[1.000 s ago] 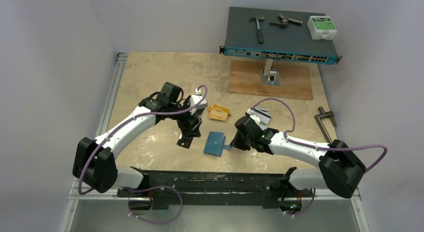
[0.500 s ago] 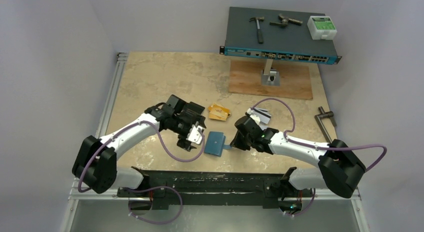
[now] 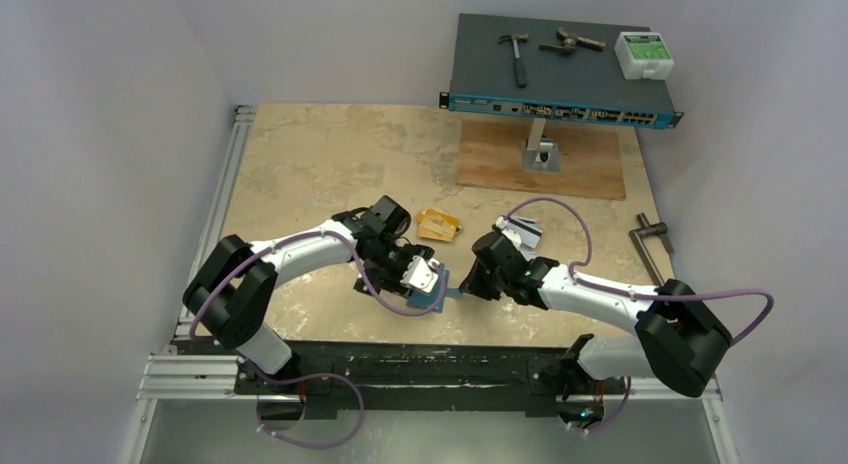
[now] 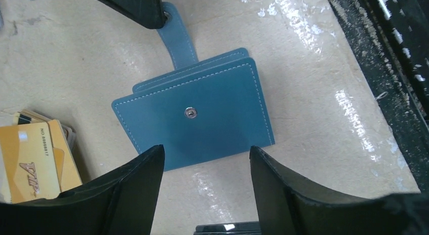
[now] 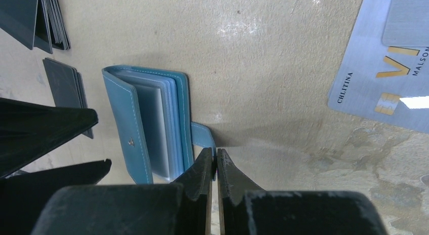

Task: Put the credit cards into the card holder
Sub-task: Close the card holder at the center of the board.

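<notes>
Gripping the card holder [image 4: 202, 113] on the mottled beige table [image 3: 330, 154] is the right claw [image 5: 215, 158]; left claw [image 4: 205, 158] spread.

White arm links [image 3: 300, 246], black joints [image 3: 680, 349], purple cables [image 3: 548, 198]; end effector fingers [image 4: 303, 194] seemingly black.

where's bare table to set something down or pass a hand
Bare: far-left table, between side rail, wooden board and left arm. Crowded: the middle, where left claw and right claw meet at the card holder, orange cards behind.
</notes>
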